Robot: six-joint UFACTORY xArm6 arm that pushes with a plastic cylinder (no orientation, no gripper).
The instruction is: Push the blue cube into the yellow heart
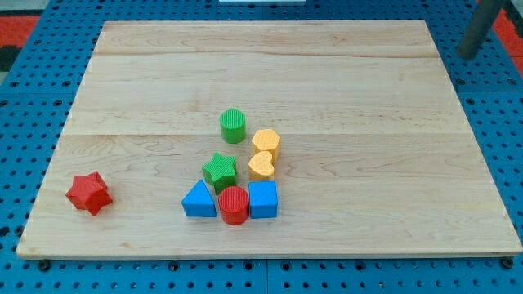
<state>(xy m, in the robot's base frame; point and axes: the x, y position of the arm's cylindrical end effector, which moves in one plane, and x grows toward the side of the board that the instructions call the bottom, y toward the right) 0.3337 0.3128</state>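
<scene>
The blue cube sits on the wooden board near the view's bottom centre. The yellow heart lies just above it, a small gap between them. A red cylinder touches the cube's left side. My rod shows at the view's top right corner, off the board; my tip is far from all the blocks.
A blue triangle lies left of the red cylinder. A green star sits left of the heart. A yellow hexagon is above the heart, a green cylinder further up. A red star lies at the left.
</scene>
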